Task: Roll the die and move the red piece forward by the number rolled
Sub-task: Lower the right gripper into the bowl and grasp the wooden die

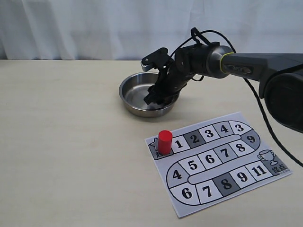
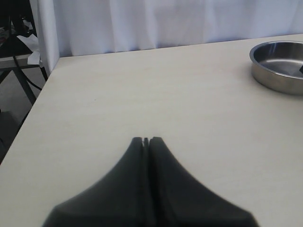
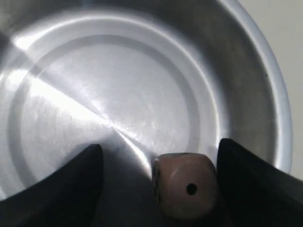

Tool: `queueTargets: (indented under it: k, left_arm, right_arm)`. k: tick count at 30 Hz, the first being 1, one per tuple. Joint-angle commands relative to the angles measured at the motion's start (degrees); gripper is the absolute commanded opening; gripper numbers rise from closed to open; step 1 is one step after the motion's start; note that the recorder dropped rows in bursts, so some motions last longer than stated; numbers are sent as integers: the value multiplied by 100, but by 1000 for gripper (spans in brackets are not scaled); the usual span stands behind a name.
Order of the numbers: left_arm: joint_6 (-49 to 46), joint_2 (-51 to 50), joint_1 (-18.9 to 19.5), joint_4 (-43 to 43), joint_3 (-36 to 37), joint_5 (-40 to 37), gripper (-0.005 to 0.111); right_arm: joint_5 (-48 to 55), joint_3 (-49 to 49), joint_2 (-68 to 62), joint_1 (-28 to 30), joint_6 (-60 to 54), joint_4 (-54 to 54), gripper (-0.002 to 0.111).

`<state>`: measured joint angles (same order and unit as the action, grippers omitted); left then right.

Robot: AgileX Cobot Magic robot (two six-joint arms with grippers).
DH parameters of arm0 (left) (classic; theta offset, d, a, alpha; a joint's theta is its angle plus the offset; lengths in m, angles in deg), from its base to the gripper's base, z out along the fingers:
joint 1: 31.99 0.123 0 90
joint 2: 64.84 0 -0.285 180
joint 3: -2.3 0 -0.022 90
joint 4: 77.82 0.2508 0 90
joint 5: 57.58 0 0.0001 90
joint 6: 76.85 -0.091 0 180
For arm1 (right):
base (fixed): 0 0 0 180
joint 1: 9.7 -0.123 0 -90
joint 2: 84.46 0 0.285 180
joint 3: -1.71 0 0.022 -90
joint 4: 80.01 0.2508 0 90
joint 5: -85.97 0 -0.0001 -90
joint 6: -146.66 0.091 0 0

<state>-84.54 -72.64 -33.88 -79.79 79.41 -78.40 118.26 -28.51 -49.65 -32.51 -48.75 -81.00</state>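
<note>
Right claw wide, left claw closed

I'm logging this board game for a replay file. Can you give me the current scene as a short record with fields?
die: in the steel bowl, between the fingers of the open right pincer, not clamped
die face: one pip toward the right wrist camera
red piece: upright on the start square of the board, beside 1
left pincer: shut, over the table
</note>
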Motion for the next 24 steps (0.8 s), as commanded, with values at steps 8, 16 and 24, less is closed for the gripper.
queueTargets:
  k: [8,16,24]
  left_arm:
    - [23,1,-10,-27,11,54,0]
    - [23,1,-10,-27,11,54,0]
    - [23,1,-10,-27,11,54,0]
  right_arm:
    - [137,-22,18,5,-15,155,64]
    - [324,-22,18,5,-15,-296,64]
    - [351,-22,18,5,-15,-296,52]
